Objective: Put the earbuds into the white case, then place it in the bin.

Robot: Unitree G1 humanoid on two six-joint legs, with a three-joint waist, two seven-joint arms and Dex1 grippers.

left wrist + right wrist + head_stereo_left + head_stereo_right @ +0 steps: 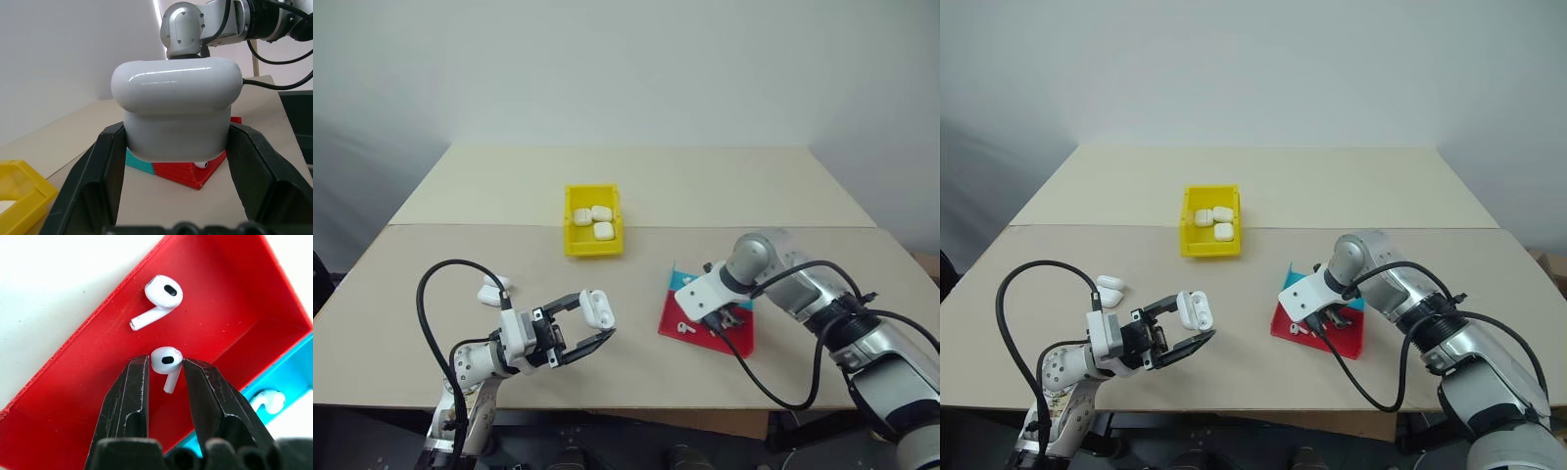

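The right claw (165, 369) is pointing down into the red half of the flat tray (230, 298), and its two black fingers are pinching one earbud (166, 360) by the rounded head, with the short stem hanging between them. The right wrist view is showing this grip clearly, while in the head views the claw is hiding this earbud. That same wrist view is also showing a second earbud (160, 294) lying free on the red floor just beside the held one, and a third earbud (268, 400) lying in the teal half of the tray. All of them are tiny, glossy and white.

The left claw (590, 328) is holding the white case (597, 307) above the table (724, 196), pressed between its fingers. In the left wrist view the case is looking smooth, rounded and shiny, and its lid side cannot be judged from there; in the head views the lid is standing open.

Further away, the yellow bin (576, 227) is standing near the middle of the table with three white cases (595, 220) inside. Two more cases (493, 291) are lying on the table near the left arm.
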